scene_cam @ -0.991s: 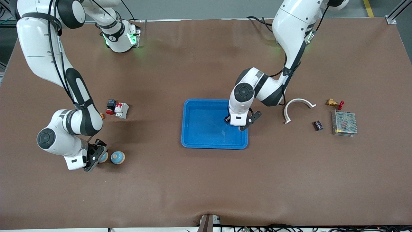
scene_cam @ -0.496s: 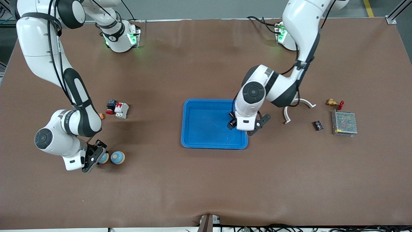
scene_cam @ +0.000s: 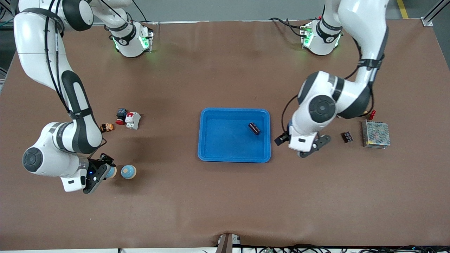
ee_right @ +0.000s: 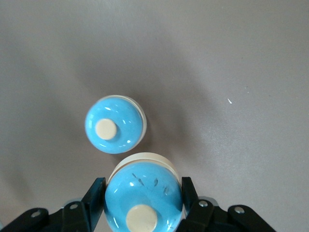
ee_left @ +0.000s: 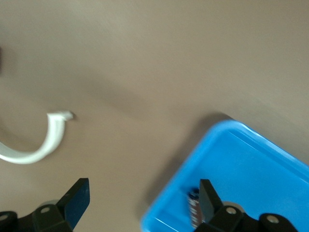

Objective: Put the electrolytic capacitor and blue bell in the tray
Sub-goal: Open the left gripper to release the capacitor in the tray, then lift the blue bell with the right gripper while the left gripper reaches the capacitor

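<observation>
the blue tray [scene_cam: 211, 154] sits on the brown desk [scene_cam: 225, 203] roughly midway between the two arms' ends, and everything here is placed from it. the electrolytic capacitor [scene_cam: 254, 128], a small dark cylinder, lies on its side inside the tray, close to the rim that faces the left arm's end; the left wrist view shows it [ee_left: 194, 209] partly cut off at the edge. the left end effector [scene_cam: 301, 149] hangs over bare desk just outside that same rim, its fingers [ee_left: 77, 200] spread wide with nothing between them. the white curved piece [ee_left: 36, 147] appears in the left wrist view, lying on the desk apart from the tray. farther toward the left arm's end rest a small black component [scene_cam: 347, 136] and a metal mesh box [scene_cam: 376, 134]. well away from the tray, toward the right arm's end, the right end effector [scene_cam: 102, 170] is raised above the desk with its fingers [ee_right: 96, 198] set wide around one blue bell [ee_right: 143, 193], gripping it on both sides. a second blue bell [scene_cam: 128, 172] stands just beside the held one, on its tray-facing side, with a thin gap showing between them in the right wrist view. farther from the front camera than the bells lie a red-and-white breaker [scene_cam: 133, 119], a red push button [scene_cam: 121, 116] and a small orange part [scene_cam: 107, 127].
</observation>
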Controlling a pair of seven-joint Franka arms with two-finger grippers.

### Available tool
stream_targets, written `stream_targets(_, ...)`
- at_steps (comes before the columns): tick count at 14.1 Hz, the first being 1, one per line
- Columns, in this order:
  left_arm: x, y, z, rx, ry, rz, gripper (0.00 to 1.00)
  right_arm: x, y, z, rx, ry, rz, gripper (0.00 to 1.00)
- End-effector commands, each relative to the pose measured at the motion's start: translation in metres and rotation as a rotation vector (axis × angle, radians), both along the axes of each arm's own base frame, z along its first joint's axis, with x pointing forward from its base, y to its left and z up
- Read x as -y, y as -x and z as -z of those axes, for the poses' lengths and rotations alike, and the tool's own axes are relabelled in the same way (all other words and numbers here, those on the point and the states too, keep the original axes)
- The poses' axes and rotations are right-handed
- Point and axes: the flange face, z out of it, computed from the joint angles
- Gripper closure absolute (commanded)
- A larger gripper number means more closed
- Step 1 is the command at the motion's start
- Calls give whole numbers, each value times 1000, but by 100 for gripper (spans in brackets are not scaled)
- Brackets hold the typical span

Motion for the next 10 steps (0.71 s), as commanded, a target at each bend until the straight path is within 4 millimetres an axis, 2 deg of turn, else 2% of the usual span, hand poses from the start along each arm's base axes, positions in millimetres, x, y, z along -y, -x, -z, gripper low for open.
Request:
stream_targets(1,-47,6,-8,2,-60,53,0,-35,0,-22,-47,-4,67,39)
stream_targets(3,-81,-1,-6,-11,-53,88,0,-58,3,-41,-55,0,117,39)
stream_targets(8,-201,-16,13,-42,-24,135,0,-136,20,-80,-110,30,332,39)
stream_targets(10,-228,-9,32,-39,-11,154,1,-163,31,-89,-149,46,433,39)
